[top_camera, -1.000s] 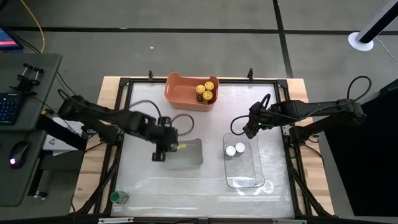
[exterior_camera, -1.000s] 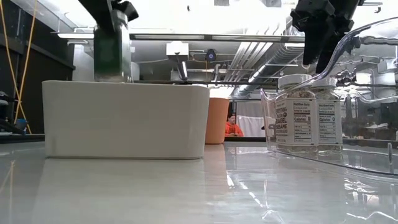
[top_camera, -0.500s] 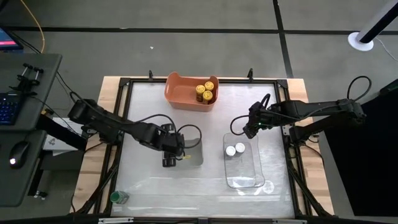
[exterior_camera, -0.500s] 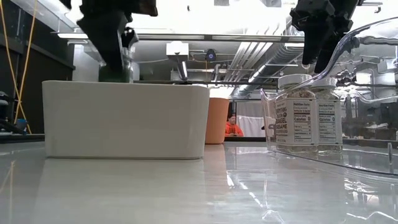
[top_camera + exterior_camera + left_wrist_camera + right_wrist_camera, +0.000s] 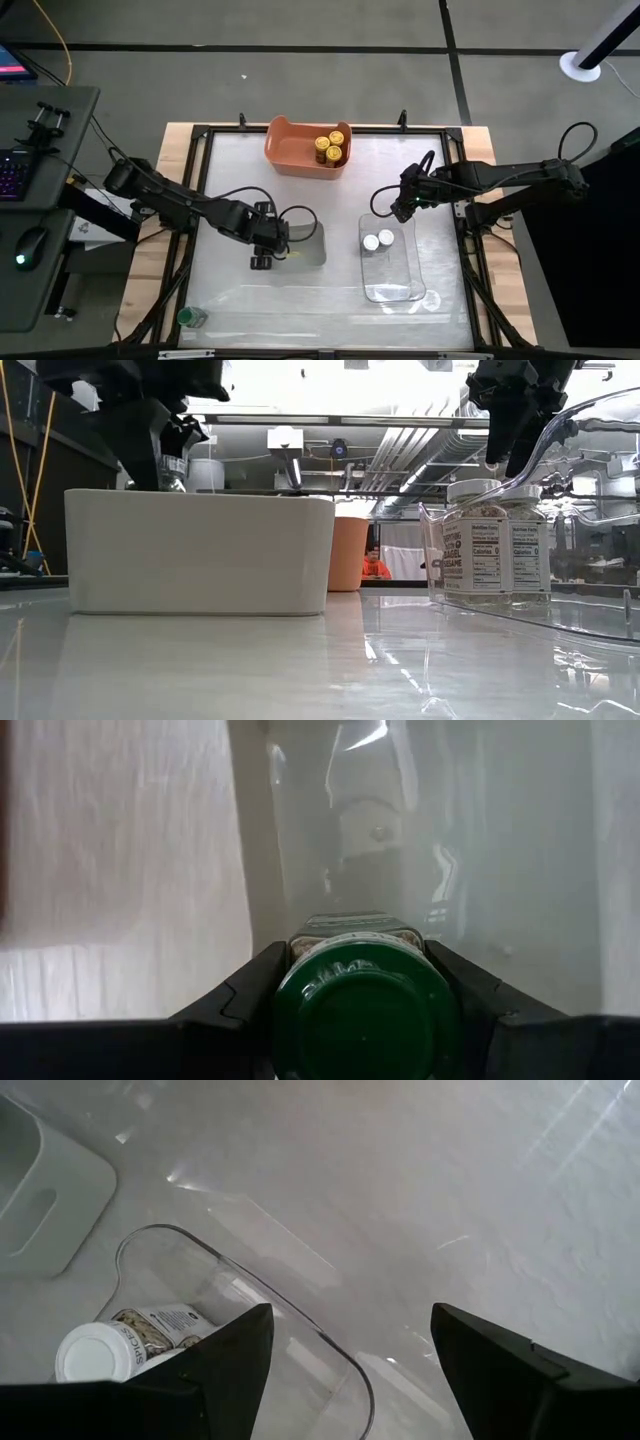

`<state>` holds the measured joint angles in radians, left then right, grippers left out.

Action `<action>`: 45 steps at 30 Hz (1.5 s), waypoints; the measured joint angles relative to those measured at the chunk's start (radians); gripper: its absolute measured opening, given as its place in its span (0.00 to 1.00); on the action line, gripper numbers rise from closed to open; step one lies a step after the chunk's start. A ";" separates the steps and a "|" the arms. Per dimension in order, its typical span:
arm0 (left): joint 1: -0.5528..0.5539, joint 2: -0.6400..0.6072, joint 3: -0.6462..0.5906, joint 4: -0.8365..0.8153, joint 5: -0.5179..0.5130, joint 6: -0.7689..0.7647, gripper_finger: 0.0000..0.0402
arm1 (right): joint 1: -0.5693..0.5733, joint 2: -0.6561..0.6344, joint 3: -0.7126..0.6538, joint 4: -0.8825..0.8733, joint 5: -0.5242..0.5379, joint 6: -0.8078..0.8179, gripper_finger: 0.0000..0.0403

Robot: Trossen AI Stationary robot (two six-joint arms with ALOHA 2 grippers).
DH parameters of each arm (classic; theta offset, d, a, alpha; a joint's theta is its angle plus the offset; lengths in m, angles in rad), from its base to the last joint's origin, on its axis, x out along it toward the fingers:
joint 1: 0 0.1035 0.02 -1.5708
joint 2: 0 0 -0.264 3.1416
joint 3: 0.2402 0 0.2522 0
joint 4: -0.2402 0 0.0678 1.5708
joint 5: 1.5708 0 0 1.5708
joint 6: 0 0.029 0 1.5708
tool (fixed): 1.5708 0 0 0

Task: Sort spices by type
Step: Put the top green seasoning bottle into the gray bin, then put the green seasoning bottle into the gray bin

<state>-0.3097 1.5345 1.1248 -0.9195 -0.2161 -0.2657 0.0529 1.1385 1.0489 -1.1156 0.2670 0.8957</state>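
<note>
My left gripper (image 5: 263, 250) is shut on a green-capped spice jar (image 5: 365, 1010) at the left end of the grey tray (image 5: 312, 245). In the low view, the jar (image 5: 175, 472) shows just above the tray's wall (image 5: 200, 555). My right gripper (image 5: 403, 207) hangs open over the far end of the clear tray (image 5: 395, 290), where two white-capped jars (image 5: 378, 240) stand upright. Three yellow-capped jars (image 5: 332, 145) sit in the orange bin (image 5: 290, 150). Another green-capped jar (image 5: 190, 318) lies at the table's near left corner. My left gripper pinches the green-capped jar at its cap end (image 5: 365, 1010), one finger (image 5: 240, 995) on each side. The fingers come from above, pointing down into the grey tray. The jar's body (image 5: 355, 928) hangs upright below them; whether its base rests on the tray floor is hidden.
The orange bin stands at the table's far edge, the grey tray in the middle and the clear tray to its right. Bare tabletop lies along the near edge and between the trays. A person in orange (image 5: 375, 565) sits far behind the table.
My left gripper has moved down and a little toward the near edge, still shut on the green-capped jar. The jar, which stood well above the grey tray's wall a second ago, has sunk behind it so that only its top shows.
</note>
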 joint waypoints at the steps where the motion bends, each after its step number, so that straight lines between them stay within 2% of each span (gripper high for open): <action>1: 0.004 0.000 0.000 -0.002 0.000 -0.008 0.41 | 0.000 0.000 0.000 0.000 0.000 0.002 0.66; 7: 0.009 0.007 0.000 -0.001 -0.001 -0.038 0.41 | 0.000 0.000 0.000 0.000 0.012 0.004 0.66; 14: 0.009 0.008 -0.071 0.023 0.035 -0.098 0.55 | 0.000 0.000 0.000 0.001 0.013 0.004 0.66; 24: 0.010 0.002 -0.080 0.059 0.040 -0.096 0.56 | 0.000 0.000 0.000 0.003 0.014 0.004 0.66; 32: 0.017 -0.085 -0.077 0.056 0.050 0.018 0.57 | 0.000 0.000 0.000 0.007 0.014 0.004 0.66; 41: 0.088 -0.237 -0.077 -0.005 0.052 0.114 0.61 | 0.000 0.000 0.000 0.008 0.015 0.004 0.66; 43: 0.099 -0.270 -0.077 -0.035 0.086 0.105 0.62 | 0.000 0.000 0.000 0.008 0.015 0.004 0.66; 45: 0.090 -0.299 -0.077 -0.061 0.167 0.041 0.62 | 0.000 0.000 0.000 0.008 0.014 0.004 0.66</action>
<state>-0.2195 1.2354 1.0481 -0.9801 -0.0493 -0.2251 0.0525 1.1389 1.0489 -1.1072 0.2814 0.8997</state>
